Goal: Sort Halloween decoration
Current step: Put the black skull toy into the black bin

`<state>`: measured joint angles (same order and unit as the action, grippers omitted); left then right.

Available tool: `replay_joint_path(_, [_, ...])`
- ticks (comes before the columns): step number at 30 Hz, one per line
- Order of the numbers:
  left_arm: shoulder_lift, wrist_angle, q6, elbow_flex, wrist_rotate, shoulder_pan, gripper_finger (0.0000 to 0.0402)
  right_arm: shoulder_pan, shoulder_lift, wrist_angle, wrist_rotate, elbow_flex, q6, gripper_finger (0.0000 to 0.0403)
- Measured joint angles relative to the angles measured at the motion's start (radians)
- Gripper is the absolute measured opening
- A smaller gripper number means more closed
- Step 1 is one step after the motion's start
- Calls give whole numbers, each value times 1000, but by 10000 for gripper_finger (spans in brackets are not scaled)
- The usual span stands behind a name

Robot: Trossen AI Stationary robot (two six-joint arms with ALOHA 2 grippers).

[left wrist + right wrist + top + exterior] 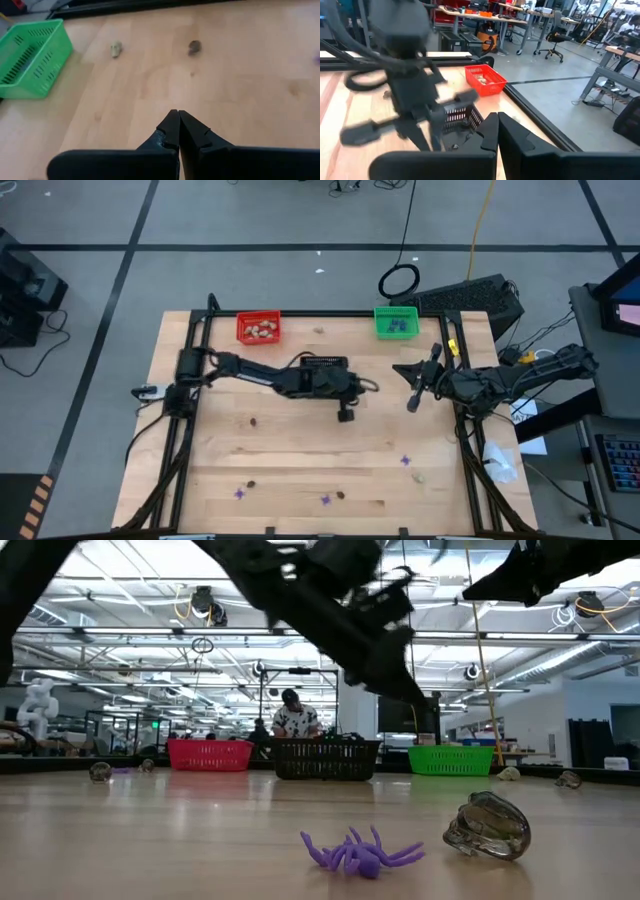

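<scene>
Several trinkets lie scattered along the table's near edge, a purple spider [325,500] and a dark bit [340,495] among them. The left gripper [345,415] hangs over mid-table, closed and empty, nearer them than the right gripper [412,404], also closed and empty, by the green basket [396,322].

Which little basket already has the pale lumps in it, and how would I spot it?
Look at the far edge of the wooden table, where two small baskets stand. The red basket sits at the left end of that edge, holding several pale beige lumps. The green basket to its right holds darker pieces instead, and the black basket stands between them but farther in from the edge.
</scene>
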<state>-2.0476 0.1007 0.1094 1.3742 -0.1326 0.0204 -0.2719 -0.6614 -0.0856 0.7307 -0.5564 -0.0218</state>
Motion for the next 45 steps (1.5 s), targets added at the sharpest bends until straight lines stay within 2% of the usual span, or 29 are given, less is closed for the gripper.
replay_joint_path(4, [127, 80, -24, -171, -13, -38, 0, -3, -6, -24, 0, 0, -30, 0])
replay_joint_path(9, [283, 193, -52, -392, -79, -101, 0, -3, -20, -71, -6, 0, -107, 0])
replay_joint_path(13, [381, 323, -109, -569, -89, -133, 0, -3, -40, -138, -81, -3, -199, 0])
replay_joint_path(16, [439, 437, -139, -689, -92, -160, 0, -3, -67, -266, -109, -35, -304, 0])
replay_joint_path(21, [504, 586, -156, -842, -153, -201, 0, -3, -149, -550, -178, -142, -509, 0])
replay_joint_path(27, [558, 721, -156, -977, -161, -237, 0, 2, -269, -824, -402, -207, -739, 0])
replay_joint_path(30, [577, 853, -155, -1059, -155, -250, 0, 4, -329, -917, -453, -193, -834, 2])
replay_joint_path(33, [592, 959, -157, -1127, -147, -252, 0, 12, -383, -963, -475, -176, -867, 22])
replay_joint_path(36, [609, 1027, -157, -1169, -146, -252, 0, 36, -429, -951, -469, -168, -864, 58])
replay_joint_path(41, [623, 1042, -157, -1186, -143, -252, 0, 115, -495, -925, -509, -165, -837, 124])
replay_joint_path(45, [623, 1031, -157, -1186, -141, -252, 0, 185, -526, -873, -552, -165, -769, 148])
